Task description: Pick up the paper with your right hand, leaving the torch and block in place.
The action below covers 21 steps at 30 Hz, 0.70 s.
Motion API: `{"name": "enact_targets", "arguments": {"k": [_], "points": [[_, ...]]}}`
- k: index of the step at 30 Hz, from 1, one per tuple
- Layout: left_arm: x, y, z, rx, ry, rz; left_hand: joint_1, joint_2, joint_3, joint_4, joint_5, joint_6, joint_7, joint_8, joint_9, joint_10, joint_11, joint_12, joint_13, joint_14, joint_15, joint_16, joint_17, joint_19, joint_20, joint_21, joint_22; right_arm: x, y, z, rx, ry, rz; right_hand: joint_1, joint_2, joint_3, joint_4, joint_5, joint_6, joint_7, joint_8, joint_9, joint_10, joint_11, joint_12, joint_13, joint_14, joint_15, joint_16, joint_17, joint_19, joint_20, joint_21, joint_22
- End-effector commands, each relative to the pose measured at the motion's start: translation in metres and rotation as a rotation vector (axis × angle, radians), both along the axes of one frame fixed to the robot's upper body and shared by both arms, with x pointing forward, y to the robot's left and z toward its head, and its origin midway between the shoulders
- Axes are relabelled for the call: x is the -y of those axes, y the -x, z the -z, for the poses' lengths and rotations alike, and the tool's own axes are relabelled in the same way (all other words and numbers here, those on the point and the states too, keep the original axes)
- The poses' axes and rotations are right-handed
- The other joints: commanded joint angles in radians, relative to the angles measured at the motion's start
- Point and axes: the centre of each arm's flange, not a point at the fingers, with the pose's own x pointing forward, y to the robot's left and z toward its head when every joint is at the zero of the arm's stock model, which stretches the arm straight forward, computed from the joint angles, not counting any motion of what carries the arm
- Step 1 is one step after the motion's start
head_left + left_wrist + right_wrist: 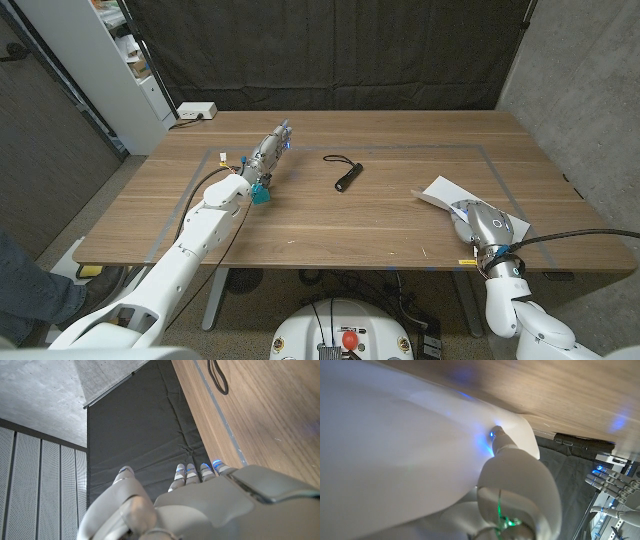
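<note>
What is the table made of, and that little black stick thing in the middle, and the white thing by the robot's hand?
Table: looks like wood, brown grain lines, matte. Torch: black, maybe metal or plastic, too small to tell; it has a cord loop. White sheet at the right hand: thin and bending, so probably paper.

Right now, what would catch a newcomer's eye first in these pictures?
Probably the white paper on the table's right side, with the right hand on its near edge; up close it fills the wrist camera, a fingertip pressed against it. Next, the small black torch with its looped cord lying alone mid-table, and the left hand held above the table farther left.
</note>
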Motion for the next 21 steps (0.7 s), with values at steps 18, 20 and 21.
{"name": "enact_targets", "arguments": {"k": [18,20,21], "points": [[-0.006,-0.003,-0.003,0.008,0.008,0.005,0.002,0.012,0.001,-0.006,-0.002,0.004,0.003,0.006,0.002,-0.006,-0.006,0.001,0.004,-0.003,0.003,0.001,0.006,-0.059,0.003,-0.002,0.004,-0.009,0.010,-0.027,0.090,0.028,0.008,0.023,0.003,0.007,0.007,-0.013,0.002,0.004,0.017,0.017,0.001,-0.010,-0.005,0.010,0.001,-0.070,-0.004,0.006,0.004,-0.013,-0.002,0.003],[-0.007,-0.003,-0.003,0.009,0.009,0.005,0.002,0.012,0.001,-0.006,-0.002,0.004,0.003,0.006,0.002,-0.006,-0.005,0.001,0.004,-0.003,0.004,0.001,0.006,-0.059,0.003,-0.002,0.004,-0.009,0.011,-0.029,0.099,0.031,0.007,0.024,0.003,0.006,0.008,-0.014,0.002,0.004,0.018,0.018,0.001,-0.008,-0.005,0.010,0.001,-0.070,-0.004,0.007,0.003,-0.013,-0.003,0.003],[-0.007,-0.003,-0.003,0.009,0.009,0.005,0.002,0.012,0.001,-0.006,-0.002,0.004,0.003,0.006,0.002,-0.006,-0.005,0.001,0.004,-0.003,0.004,0.001,0.006,-0.059,0.003,-0.002,0.004,-0.010,0.012,-0.030,0.103,0.032,0.008,0.024,0.003,0.006,0.008,-0.014,0.001,0.003,0.018,0.018,0.002,-0.007,-0.005,0.010,0.001,-0.070,-0.004,0.007,0.004,-0.013,-0.002,0.003]]}}
